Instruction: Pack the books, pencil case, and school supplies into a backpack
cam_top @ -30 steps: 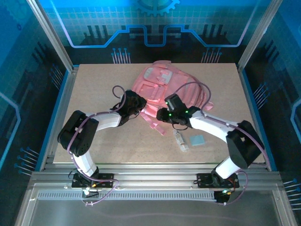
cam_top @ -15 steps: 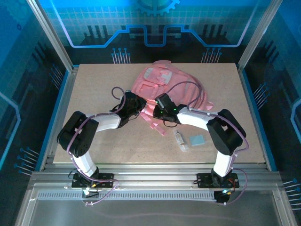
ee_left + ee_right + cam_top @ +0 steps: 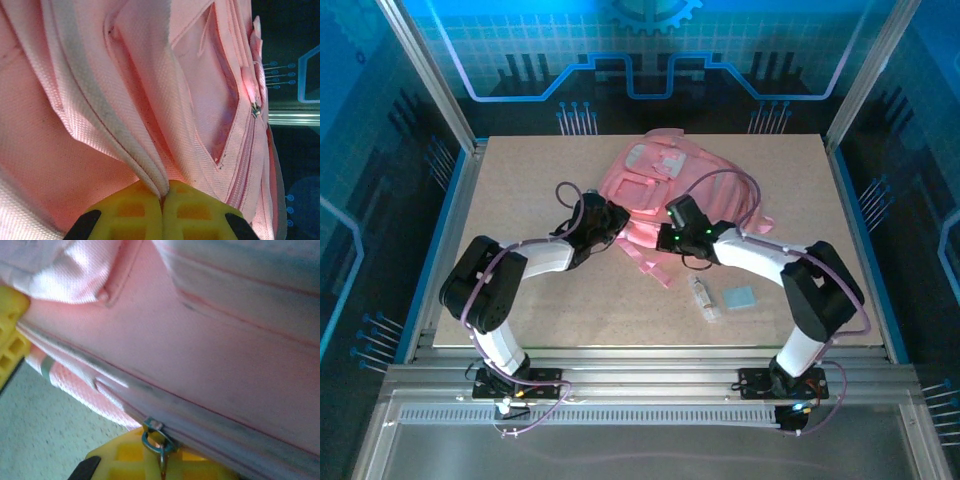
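Looking from above, you have the backpack (image 3: pixel 655 175) on the table (image 3: pixel 560 305), tube (image 3: pixel 703 297) and pad (image 3: pixel 740 298) waiting nearby. Left wrist: left gripper (image 3: pixel 162 192) pinches a fabric fold (image 3: pixel 145 165) tight, likely bracing. Right wrist: right gripper (image 3: pixel 161 462) clamps the zipper pull (image 3: pixel 151 436), likely for opening.

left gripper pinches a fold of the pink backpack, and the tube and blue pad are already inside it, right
No. The left gripper does pinch a fold of the backpack, but the tube and blue pad lie on the table, as the top external view shows.
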Motion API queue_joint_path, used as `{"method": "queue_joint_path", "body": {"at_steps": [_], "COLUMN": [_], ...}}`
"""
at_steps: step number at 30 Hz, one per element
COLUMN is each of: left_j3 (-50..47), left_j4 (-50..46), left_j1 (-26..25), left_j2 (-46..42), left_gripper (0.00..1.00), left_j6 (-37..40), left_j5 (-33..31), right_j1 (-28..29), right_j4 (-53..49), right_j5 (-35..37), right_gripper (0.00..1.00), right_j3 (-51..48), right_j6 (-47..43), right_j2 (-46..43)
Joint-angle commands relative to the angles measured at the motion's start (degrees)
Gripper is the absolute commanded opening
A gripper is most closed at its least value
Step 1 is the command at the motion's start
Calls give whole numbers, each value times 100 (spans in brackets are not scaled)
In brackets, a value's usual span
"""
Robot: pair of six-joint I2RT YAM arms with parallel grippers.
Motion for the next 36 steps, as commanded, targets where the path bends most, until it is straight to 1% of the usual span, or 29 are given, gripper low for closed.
{"method": "queue_joint_path", "body": {"at_steps": [1,7,11,13,15,16,17,18,20,21,23,26,28,32,35,36], "left_j3": [339,879,1443,1916,2446,2602,2698,2675,2397,2140,1623,1097,934,836,990,1087], "left_j4": [-200,-478,-731,-1001,-1361,-1534,-1748,-1886,-1892,-1770,-1463,-1126,-995,-756,-667,-633], "left_j1": [391,703,840,957,1075,1087,1075,1046,985,952,863,651,494,110,-23,-39], "left_j2": [26,298,605,900,1200,1260,1250,1185,905,709,334,-69,-156,-100,142,250], "left_gripper": [0,0,0,0,1,14,32,46,59,63,68,69,69,68,68,66], "left_j6": [576,918,1328,1435,1396,1362,1325,1286,1122,964,657,294,-31,-419,-456,-471], "left_j5": [-156,109,245,473,907,1025,1038,1011,991,1007,1027,1025,1045,976,916,976], "right_j1": [-266,-827,-1283,-1409,-1426,-1420,-1410,-1391,-1325,-1252,-1111,-895,-749,-486,-292,-221], "right_j4": [-1095,-2277,-2739,-2795,-2640,-2489,-2290,-2138,-1945,-1834,-1709,-1664,-1658,-1640,-1584,-1584], "right_j5": [-347,-527,-692,-872,-1196,-1396,-1629,-1800,-2023,-2112,-2191,-2328,-2462,-2630,-2725,-2773], "right_gripper": [0,0,0,0,0,0,0,0,0,0,0,0,0,0,0,0], "right_j3": [-171,-158,-74,-22,44,60,102,170,407,572,873,1344,1606,1956,2002,1995], "right_j6": [-874,-1834,-2247,-2314,-2243,-2185,-2113,-2044,-1980,-1964,-1940,-1940,-1938,-1753,-1632,-1604], "right_j2": [-447,-889,-1070,-1113,-1072,-1029,-956,-853,-616,-475,-262,78,262,496,505,507]}}
